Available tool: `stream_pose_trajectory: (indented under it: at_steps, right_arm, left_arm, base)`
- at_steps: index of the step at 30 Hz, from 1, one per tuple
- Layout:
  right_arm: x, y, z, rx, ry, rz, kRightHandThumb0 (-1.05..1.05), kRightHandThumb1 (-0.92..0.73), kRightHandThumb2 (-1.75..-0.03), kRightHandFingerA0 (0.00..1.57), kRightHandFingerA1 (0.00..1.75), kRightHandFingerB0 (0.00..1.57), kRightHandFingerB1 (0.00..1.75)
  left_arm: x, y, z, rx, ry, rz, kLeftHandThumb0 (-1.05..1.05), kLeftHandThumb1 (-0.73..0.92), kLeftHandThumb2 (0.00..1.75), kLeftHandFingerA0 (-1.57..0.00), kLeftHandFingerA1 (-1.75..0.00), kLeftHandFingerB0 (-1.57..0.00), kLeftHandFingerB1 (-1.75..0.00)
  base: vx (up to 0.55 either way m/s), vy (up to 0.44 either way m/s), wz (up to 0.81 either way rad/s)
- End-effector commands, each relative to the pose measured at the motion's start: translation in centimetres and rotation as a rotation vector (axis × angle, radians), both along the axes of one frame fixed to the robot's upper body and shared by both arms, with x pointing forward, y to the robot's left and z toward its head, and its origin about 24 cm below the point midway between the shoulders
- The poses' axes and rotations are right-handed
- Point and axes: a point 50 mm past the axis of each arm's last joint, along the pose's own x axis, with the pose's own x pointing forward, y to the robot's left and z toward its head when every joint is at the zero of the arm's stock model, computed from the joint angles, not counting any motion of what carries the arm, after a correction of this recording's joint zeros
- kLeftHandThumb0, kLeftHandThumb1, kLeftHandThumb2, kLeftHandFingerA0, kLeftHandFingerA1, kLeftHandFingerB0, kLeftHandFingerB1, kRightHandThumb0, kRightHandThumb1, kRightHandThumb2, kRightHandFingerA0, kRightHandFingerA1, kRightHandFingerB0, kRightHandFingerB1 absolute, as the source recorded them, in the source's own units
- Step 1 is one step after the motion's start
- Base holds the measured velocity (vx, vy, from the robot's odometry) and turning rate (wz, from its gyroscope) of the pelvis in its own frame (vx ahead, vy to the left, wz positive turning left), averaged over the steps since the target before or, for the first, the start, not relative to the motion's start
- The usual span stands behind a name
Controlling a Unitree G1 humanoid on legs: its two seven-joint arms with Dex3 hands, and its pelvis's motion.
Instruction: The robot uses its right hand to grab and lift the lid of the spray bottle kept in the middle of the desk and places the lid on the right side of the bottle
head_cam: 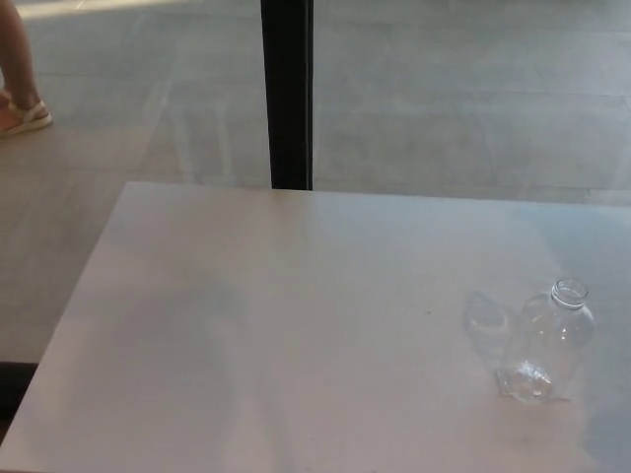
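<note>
Clear plastic bottle (548, 345), uncapped, upright: 1.
White desk (276, 325): 1.
Black vertical post (288, 94) behind desk: 1.
Person's leg (15, 54), partly in frame, top left: 1.
Sandal (28, 119) on that foot: 1.
Robot hands in view: 0.
Lids in view: 0.

A pale desk (246, 325) stands on grey floor (444, 89) in front of a black post (288, 94).
</note>
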Motion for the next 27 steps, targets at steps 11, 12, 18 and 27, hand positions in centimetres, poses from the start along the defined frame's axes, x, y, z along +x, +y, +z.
stream_pose_trajectory:
  at_steps: [11,12,18,27]
  right_arm:
    - [-2.2,1.4,-12.2,-0.175,0.251,-0.073,-0.43,-0.75,-0.62,0.82,1.28,0.78,0.65]
    - [-2.3,1.3,-12.7,-0.186,0.285,-0.073,-0.45,-0.73,-0.62,0.79,1.06,0.68,0.52]
    - [-3.0,0.5,-14.5,-0.251,0.467,-0.084,-0.71,-0.58,-0.94,0.27,0.65,0.2,0.45]
    - [-3.8,0.2,-14.7,-0.243,0.501,-0.066,-1.0,-0.58,-0.94,0.0,0.0,0.12,0.07]
  left_arm:
    - [0.1,0.0,-0.1,-0.009,-0.001,0.021,-0.88,0.77,1.15,-0.48,-0.58,-0.35,-0.51]
    - [0.1,-0.1,-0.2,-0.004,-0.001,0.016,-0.9,0.92,0.72,-0.54,-0.48,-0.39,-0.38]
    - [0.6,-0.2,-0.1,0.003,-0.008,-0.006,-0.88,0.92,0.73,-0.55,-0.48,-0.4,-0.38]
    - [0.8,-0.3,-0.2,0.002,0.001,-0.025,-0.92,0.92,0.73,-0.55,-0.48,-0.4,-0.37]
  base:
    - [0.0,0.0,0.0]
    - [0.0,0.0,0.0]
    - [0.0,0.0,0.0]
    - [0.0,0.0,0.0]
